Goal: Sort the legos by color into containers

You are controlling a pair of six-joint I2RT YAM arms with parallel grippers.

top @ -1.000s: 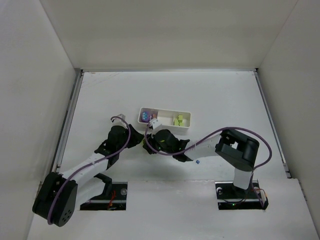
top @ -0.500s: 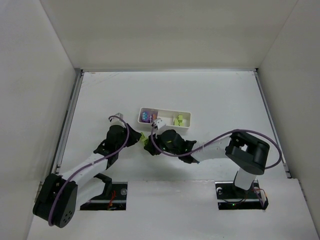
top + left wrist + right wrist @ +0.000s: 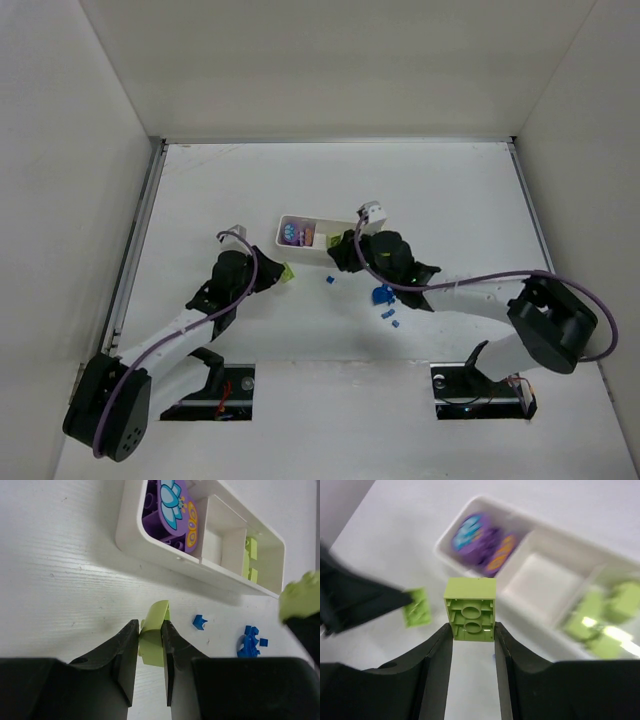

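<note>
The white tray [image 3: 300,217] lies at mid-table. Its left compartment holds purple pieces [image 3: 170,505], its middle one is bare, and its right one holds yellow-green bricks [image 3: 250,555]. My left gripper [image 3: 272,273] is shut on a yellow-green brick [image 3: 152,635], low at the table just left of and in front of the tray. My right gripper [image 3: 338,252] is shut on another yellow-green brick [image 3: 470,610] and holds it above the table in front of the tray's middle compartment [image 3: 540,585]. Small blue legos [image 3: 381,294] lie on the table in front of the tray.
One blue piece [image 3: 330,281] lies apart, to the left of the blue cluster, and another [image 3: 392,318] lies nearer the arms. White walls enclose the table on three sides. The right arm's forearm stretches across the table's near right part.
My right gripper has swung from beside the left gripper to the right and back, towards the tray's middle, carrying its brick. The blue legos it covered now show. The left gripper has hardly moved.
</note>
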